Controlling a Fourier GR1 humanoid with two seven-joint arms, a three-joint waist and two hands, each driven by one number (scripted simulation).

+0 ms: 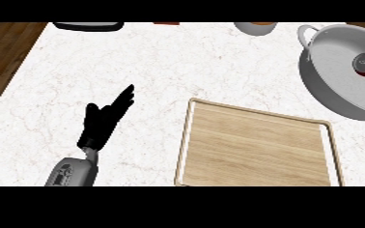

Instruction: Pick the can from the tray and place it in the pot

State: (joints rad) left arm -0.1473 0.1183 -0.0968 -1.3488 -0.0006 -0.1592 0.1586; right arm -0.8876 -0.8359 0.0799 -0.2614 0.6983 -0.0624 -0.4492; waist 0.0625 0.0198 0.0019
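The left hand point(105, 121) is resting on the counter point(164, 63) toward its near left part, fingers straight and spread, holding nothing; the right hand is not showing at all. The wooden tray point(257, 147) is lying at the counter's near edge, right of centre, and its board is looking bare. Over at the right edge the grey pot point(335, 72) is sitting, one handle pointing toward the far side; inside it, cut off by the frame, a dark round shape with a red spot is peeking out, which may well be the can point(360, 64) (too little is showing to say so for certain).

So the judgement here is that the placing is looking done or nearly done, and the step in hand is finishing tidily. Doing that well is meaning: checking that the can is lying fully inside the pot and not leaning on its rim; keeping any withdrawing arm rising above the pot's wall before swinging back, so the rim and handle are not getting clipped; leaving the left hand where it is, well apart from the tray.

Along the far edge a dark tray-like thing point(88, 26) and a pale cup point(255, 28) are only partly showing; both are sitting clear of the work.
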